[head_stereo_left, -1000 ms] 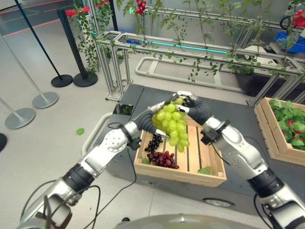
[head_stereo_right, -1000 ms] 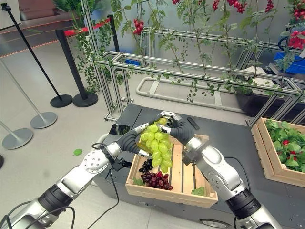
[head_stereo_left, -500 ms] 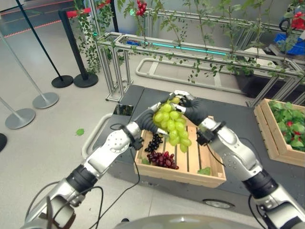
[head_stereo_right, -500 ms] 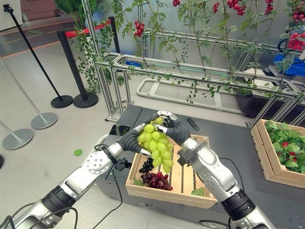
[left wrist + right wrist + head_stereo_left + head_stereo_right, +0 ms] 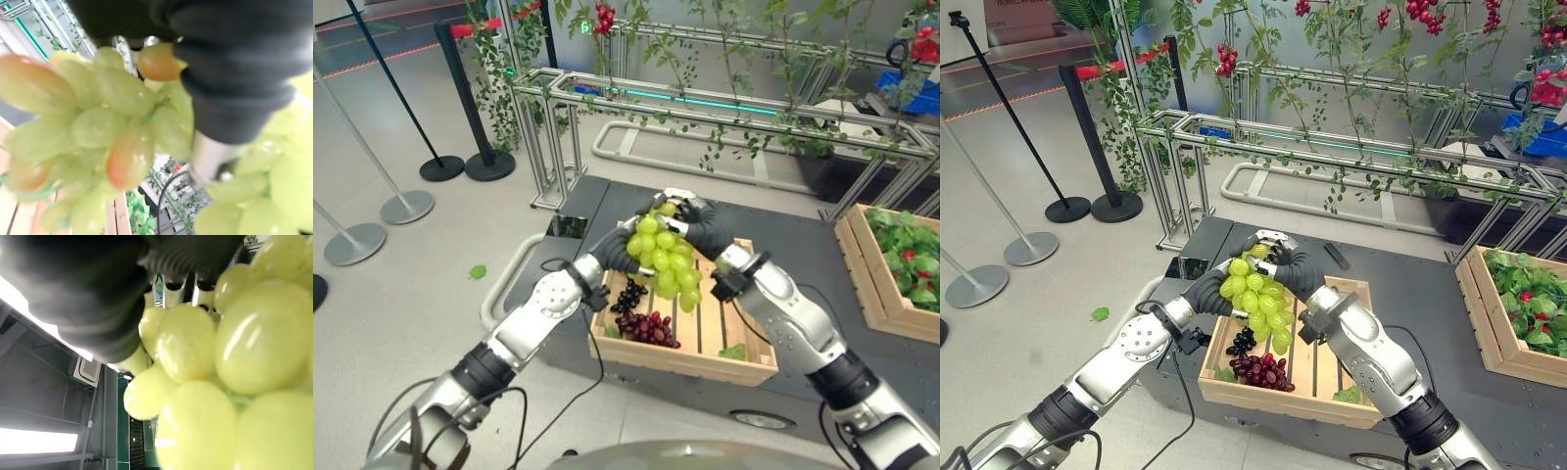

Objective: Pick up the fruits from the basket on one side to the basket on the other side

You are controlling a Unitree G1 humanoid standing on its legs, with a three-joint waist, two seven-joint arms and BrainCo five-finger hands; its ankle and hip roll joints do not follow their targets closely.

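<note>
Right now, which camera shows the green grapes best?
The left eye view: the whole bunch of green grapes hangs over the wooden crate. The right eye view matches it. Both wrist views show a few grapes from very close.

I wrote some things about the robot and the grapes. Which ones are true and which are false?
1. Both hands hold the green grapes. False: only the right hand holds the bunch; the left hand is still closing round it.
2. The green grapes lie flat on the crate's floor. False: they hang in the air above the wooden crate.
3. Dark grapes lie in the wooden crate. True.
4. The crate on the right is full of oranges. False: it holds green leaves with bits of red.
5. The wooden crate stands on a dark platform. True.
</note>
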